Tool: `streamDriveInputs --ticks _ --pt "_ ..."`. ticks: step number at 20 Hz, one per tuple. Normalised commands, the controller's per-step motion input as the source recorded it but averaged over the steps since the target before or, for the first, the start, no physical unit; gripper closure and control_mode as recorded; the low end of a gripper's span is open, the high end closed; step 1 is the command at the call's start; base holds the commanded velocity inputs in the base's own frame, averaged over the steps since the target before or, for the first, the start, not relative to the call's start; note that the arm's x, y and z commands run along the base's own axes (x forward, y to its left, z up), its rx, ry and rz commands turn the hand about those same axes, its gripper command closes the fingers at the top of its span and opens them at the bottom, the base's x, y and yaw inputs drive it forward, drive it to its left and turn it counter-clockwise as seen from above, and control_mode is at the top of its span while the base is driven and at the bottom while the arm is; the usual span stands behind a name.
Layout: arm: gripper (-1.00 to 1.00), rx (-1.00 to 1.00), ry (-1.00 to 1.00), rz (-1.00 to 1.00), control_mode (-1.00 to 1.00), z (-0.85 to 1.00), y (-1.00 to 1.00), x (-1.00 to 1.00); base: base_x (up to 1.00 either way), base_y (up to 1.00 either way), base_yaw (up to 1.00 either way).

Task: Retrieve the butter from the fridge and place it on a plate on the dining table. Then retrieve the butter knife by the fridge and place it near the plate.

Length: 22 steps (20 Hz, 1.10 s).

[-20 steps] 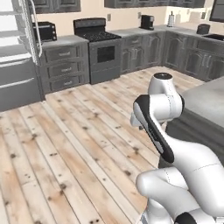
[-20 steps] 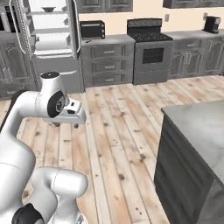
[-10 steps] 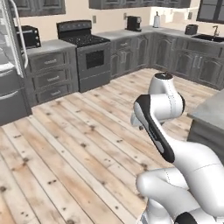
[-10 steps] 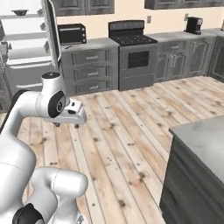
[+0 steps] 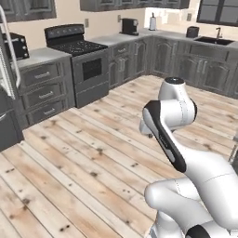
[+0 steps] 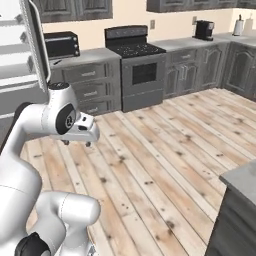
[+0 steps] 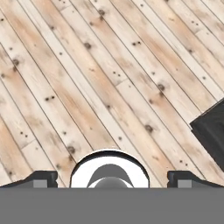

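Observation:
My gripper (image 6: 77, 143) hangs open and empty over the wooden floor, held close in front of the arm. In the hand view its fingertips (image 7: 42, 177) stand wide apart with only floor planks between them. The fridge (image 6: 19, 65) stands open at the far left, its white shelves showing behind the door edge. In the left base view the fridge (image 5: 6, 93) is at the left edge with its pale handle. A corner of the dining table (image 6: 242, 179) shows at the lower right. The butter, the plate and the butter knife are out of view.
A black stove (image 6: 133, 49) stands against the back wall, with a microwave (image 6: 60, 44) on the worktop to its left and a coffee maker (image 6: 204, 30) to its right. Dark cabinets line the walls, with a sink (image 5: 218, 41) at the right. Wooden floor (image 5: 79, 158) lies ahead.
The whole picture has slid leftward in both base views, so the base has moved. The fridge has drifted toward the left edge. The arm keeps its pose, gripper still open.

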Motion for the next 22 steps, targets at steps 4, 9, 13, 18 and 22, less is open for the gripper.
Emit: streamDriveInputs --ticks 4,9,13,18,22 --pt "-1.00 0.00 0.00 0.00 1.00 0.00 0.00 0.00 1.00 0.62 -0.08" --pt "-1.00 0.00 0.00 0.00 1.00 0.00 0.00 0.00 1.00 0.40 -0.02" --pt "-1.00 0.00 0.00 0.00 1.00 0.00 0.00 0.00 1.00 0.10 0.00" --pt "-1.00 0.00 0.00 0.00 1.00 0.00 0.00 0.00 1.00 0.00 0.00" --pt "-1.00 0.00 0.00 0.00 1.00 0.00 0.00 0.00 1.00 -0.01 0.01"
